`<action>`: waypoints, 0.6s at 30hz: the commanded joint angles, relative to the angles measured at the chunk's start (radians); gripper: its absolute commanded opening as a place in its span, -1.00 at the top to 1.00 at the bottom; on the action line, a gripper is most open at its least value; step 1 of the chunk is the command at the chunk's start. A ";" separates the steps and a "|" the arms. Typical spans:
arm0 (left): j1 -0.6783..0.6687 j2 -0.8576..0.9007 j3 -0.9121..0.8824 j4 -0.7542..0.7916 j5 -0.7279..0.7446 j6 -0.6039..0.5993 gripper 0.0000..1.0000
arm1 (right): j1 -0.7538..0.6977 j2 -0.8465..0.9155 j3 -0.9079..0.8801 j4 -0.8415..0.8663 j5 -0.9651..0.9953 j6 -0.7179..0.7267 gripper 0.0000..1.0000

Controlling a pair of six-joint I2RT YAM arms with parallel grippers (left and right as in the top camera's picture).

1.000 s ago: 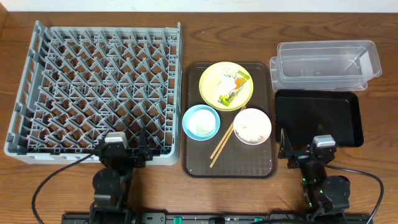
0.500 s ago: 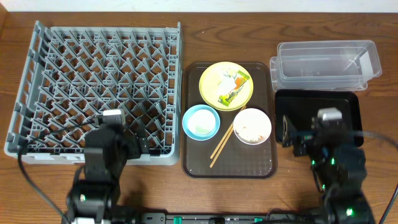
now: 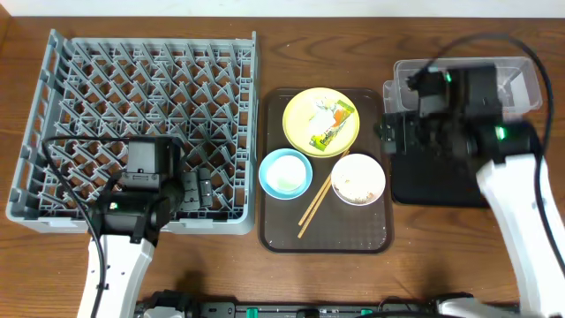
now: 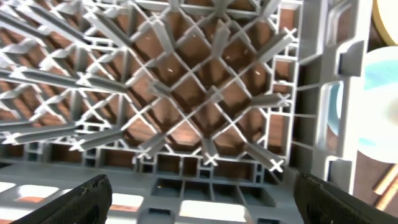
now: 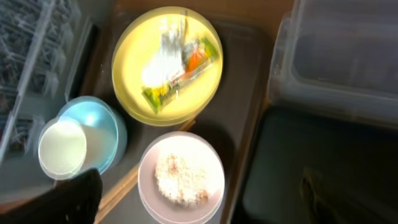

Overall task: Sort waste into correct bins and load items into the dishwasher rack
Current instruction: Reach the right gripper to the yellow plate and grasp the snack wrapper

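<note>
Nothing of the task looks done yet. The rack (image 3: 141,124) holds no dishes. The tub (image 3: 463,88) looks empty, and so does the black tray (image 3: 450,177) wherever the right arm does not cover it.

The left tool (image 3: 199,190) hangs over the rack's near corner with its fingers spread wide and nothing between them. Bare pegs lie below it, and the blue bowl (image 3: 284,172) sits just past the rack wall on its right.

The right tool (image 3: 388,132) is also spread and empty. It hovers over the edge where the tub and black tray meet the brown tray (image 3: 325,234).

- **Ahead of the right tool:** the plate (image 5: 166,65) carries the wrapper (image 5: 183,70) and white scraps (image 5: 157,70).
- **Nearer, almost under it:** the white bowl (image 5: 180,177) holds crumbs (image 5: 179,175).
- **Beside that bowl:** the chopsticks (image 3: 313,208) lie flat.
- **Off to its left:** a cup (image 5: 62,148) seems to sit in the blue bowl.

All the waste is left to sort, and all five dishes are left to rack.

The wrapper is printed green and yellow, but no word on it can be read. I see no labels elsewhere.
</note>
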 commanded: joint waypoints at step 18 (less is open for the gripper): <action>0.005 -0.002 0.022 0.001 0.040 -0.013 -0.89 | 0.227 0.394 0.114 0.290 0.162 0.284 -0.68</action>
